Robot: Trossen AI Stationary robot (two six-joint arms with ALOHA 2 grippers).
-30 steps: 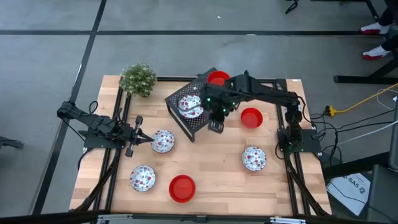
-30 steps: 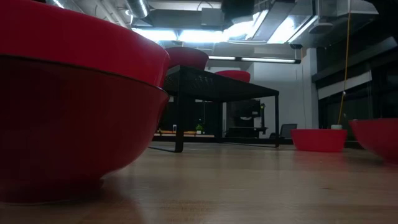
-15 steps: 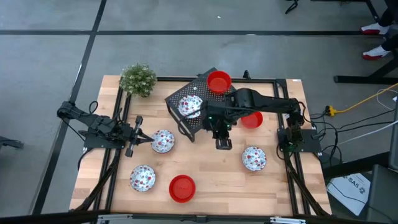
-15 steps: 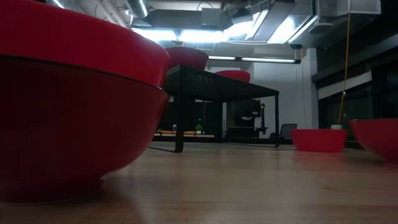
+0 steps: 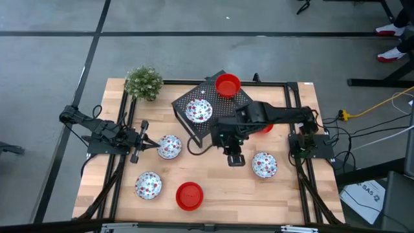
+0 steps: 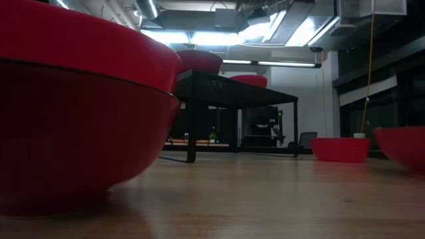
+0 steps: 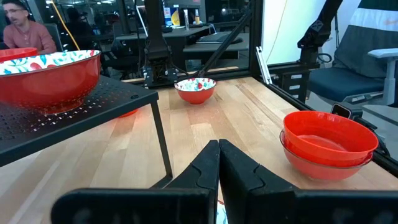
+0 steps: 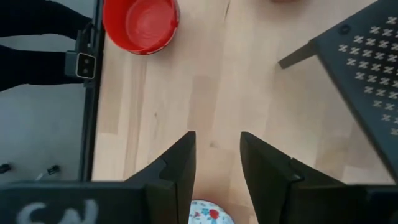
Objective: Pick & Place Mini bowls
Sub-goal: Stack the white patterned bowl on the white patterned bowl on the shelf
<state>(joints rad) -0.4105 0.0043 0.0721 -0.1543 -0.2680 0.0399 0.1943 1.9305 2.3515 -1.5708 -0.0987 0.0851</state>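
Glossy red mini bowl [image 5: 227, 85] and white, red-speckled floral bowl [image 5: 198, 110] sit on the black mesh rack [image 5: 194, 129]. Beside the rack, the right gripper [image 5: 235, 156] hangs empty, fingers apart. Left gripper [image 5: 143, 143], fingers together, rests left of the rack.

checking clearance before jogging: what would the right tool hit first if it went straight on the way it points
Probably the bare light wooden table just beyond the open right tool; the glossy red mini bowl sits off to one side. Depth is unclear.
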